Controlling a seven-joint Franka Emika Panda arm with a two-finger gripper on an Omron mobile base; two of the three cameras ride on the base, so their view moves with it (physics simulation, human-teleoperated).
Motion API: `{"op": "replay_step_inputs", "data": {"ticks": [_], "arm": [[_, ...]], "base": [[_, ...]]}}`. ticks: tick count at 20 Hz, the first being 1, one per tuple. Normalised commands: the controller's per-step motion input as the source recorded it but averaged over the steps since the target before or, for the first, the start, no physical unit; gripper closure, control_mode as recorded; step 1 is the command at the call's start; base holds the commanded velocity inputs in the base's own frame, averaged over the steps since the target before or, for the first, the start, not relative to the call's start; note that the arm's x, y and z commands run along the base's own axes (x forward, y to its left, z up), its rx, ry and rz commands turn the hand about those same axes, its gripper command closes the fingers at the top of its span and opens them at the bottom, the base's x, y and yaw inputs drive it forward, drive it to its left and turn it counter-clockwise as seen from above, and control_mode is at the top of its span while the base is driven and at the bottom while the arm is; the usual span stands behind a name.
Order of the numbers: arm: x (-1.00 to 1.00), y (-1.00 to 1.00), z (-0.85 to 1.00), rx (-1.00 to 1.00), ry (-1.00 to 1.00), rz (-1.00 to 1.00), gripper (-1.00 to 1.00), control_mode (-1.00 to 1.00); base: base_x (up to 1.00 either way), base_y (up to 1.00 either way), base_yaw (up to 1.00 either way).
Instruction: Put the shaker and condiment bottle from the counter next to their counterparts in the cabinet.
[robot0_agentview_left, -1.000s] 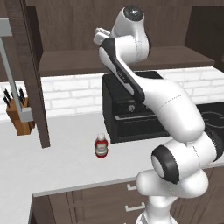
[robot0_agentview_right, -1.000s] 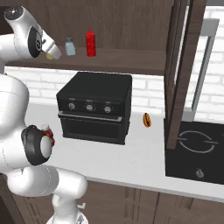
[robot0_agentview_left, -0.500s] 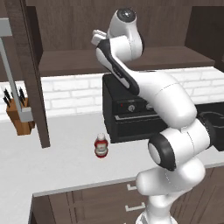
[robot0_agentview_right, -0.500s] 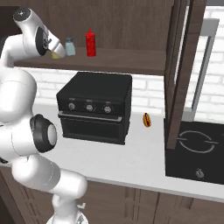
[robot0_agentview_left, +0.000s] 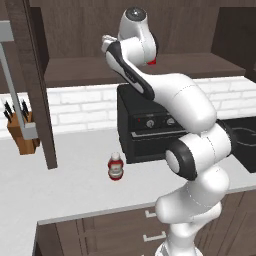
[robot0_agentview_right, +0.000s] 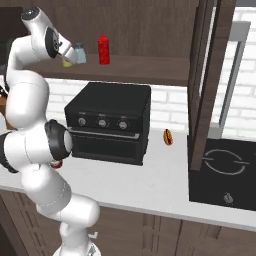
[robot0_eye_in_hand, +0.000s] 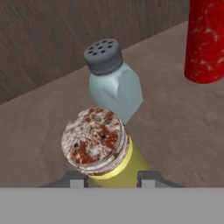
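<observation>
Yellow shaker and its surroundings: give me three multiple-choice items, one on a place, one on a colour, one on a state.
1. Where is the condiment bottle?
A. on the counter
B. on the cabinet shelf
C. on the oven

2. What colour is the cap of the blue-grey shaker?
A. red
B. grey
C. yellow

3. The gripper is
A. open and empty
B. shut on the red squeeze bottle
C. shut on the yellow shaker

Key: 1 A, it stands before the oven; 2 B, a perforated grey top; 3 C, fingers flank its body.
</observation>
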Motion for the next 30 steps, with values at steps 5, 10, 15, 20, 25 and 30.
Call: {"op": "replay_step_inputs", "data": {"ticks": [5,10,15,20,25,30], "arm": [[0.19,0.13,0.0,-0.06,0.02,0.0,1.0,-1.0],[0.05,0.0,0.0,-0.02,0.0,0.0,1.0,-1.0],[0.0,0.0,-0.11,0.0,0.0,0.02,1.0,-1.0],[0.0,0.0,-0.24,0.0,-0.01,0.02,-1.0,-1.0],[0.0,0.0,-0.21,0.0,-0.05,0.01,-1.0,-1.0],[0.0,0.0,-0.15,0.0,-0.1,0.0,-1.0,-1.0]], "base": [[0.0,0.0,0.0],[0.0,0.0,0.0],[0.0,0.0,0.0],[0.0,0.0,0.0],[0.0,0.0,0.0],[0.0,0.0,0.0]]}}
